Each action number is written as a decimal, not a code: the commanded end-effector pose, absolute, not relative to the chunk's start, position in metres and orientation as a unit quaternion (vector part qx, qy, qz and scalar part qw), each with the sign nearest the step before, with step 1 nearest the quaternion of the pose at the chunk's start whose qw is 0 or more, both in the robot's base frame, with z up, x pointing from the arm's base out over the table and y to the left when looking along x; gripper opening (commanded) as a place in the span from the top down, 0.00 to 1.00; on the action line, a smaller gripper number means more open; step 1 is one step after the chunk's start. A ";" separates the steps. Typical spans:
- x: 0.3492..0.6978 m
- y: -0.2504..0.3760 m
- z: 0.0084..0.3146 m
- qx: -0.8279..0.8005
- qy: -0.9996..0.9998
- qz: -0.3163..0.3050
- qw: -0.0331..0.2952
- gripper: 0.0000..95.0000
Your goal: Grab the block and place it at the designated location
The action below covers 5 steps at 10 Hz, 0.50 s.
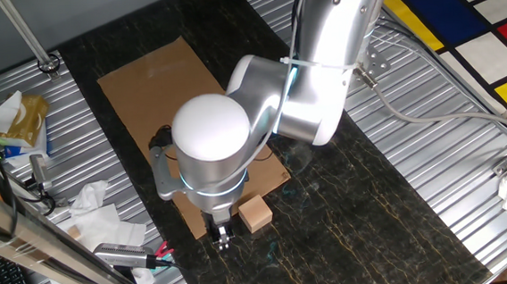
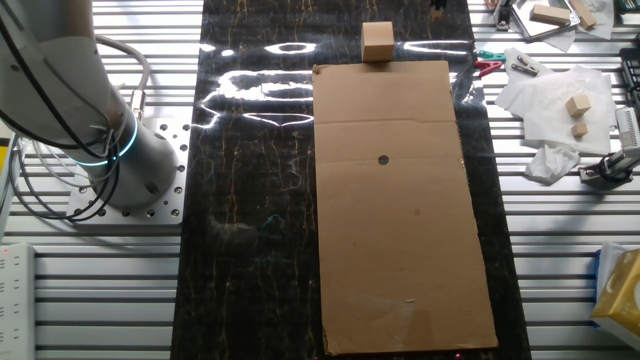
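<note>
the block (image 1: 257, 213) sat low in the centre of one fixed view, on the dark marbled tabletop (image 1: 367, 232) right at the near edge of the cardboard sheet (image 1: 156, 86); in the other fixed view the same block (image 2: 377, 42) showed at the top centre, just off the sheet's short edge. the black dot (image 2: 384, 159) i was aiming for lay further down that frame, well apart from the cube. the gripper (image 1: 222, 240) hung just left of the block, below the arm's big white joint (image 1: 209, 127), and i could not tell whether its fingers were apart or together, since the wrist hid most of them. my worry was that, coming down from that offset, a finger would land on the cube's edge and shove it along the table or up onto the cardboard lip. i also judged the dot was hidden under the arm in one view, so placement could drift. the paper scraps (image 1: 97, 211) at lower left looked clear of the path.
</note>
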<state>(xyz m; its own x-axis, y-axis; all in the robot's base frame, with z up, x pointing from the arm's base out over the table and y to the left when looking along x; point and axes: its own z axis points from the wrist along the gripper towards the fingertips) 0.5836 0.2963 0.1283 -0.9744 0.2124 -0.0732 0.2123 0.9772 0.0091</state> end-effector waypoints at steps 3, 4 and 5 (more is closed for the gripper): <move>0.584 0.297 0.128 0.100 0.994 -0.003 0.034 0.60; 0.584 0.297 0.128 0.100 0.994 -0.005 0.035 0.60; 0.584 0.296 0.128 0.096 0.995 -0.008 0.035 0.60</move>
<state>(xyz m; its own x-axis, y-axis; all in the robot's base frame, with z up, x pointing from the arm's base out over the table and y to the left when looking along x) 0.5840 0.2958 0.1279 -0.9793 0.1895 -0.0716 0.1906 0.9816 -0.0095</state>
